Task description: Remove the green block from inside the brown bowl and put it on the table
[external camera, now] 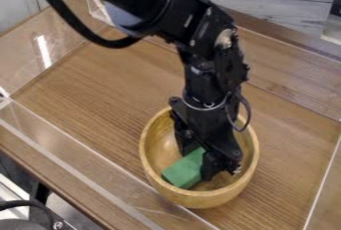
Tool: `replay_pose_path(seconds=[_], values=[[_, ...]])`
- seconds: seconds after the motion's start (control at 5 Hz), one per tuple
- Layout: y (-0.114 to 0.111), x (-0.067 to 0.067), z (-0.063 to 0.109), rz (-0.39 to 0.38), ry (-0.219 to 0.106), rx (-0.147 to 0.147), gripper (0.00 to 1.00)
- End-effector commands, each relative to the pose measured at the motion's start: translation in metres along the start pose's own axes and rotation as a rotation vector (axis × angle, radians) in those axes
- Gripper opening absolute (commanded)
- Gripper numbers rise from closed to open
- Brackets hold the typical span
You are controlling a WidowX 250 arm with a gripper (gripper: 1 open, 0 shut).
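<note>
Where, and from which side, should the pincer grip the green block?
Grip the green block across its narrow middle, coming from above: it lies flat, slanted inside the wooden bowl, whose raised rim would probably hinder a sideways approach.

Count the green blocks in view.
1: the green block, lying inside the brown bowl, partly covered by the jaws. Another could be hidden behind the arm.

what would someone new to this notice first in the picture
The big black robot arm jumps out first, reaching from the top of the view down into the round tan bowl near the lower middle. Next comes the bright green block lying inside the bowl, partly hidden by the gripper. Both stand out against the brown wood-grain table.
</note>
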State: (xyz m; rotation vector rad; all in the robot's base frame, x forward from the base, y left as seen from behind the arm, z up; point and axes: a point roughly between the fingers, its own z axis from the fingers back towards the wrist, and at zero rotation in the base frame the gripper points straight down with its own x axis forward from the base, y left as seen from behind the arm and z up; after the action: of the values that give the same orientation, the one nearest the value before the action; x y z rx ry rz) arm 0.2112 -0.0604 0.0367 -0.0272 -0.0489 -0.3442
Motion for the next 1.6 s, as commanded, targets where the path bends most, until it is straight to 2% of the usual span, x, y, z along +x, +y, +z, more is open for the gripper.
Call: replay_pose_path(seconds=[0.0,1.4], values=[[0.001,0.011,0.012,-0.007,-0.043,0.009,0.00],[0.008,0.010,0.043,0.011,-0.017,0.021,0.00]])
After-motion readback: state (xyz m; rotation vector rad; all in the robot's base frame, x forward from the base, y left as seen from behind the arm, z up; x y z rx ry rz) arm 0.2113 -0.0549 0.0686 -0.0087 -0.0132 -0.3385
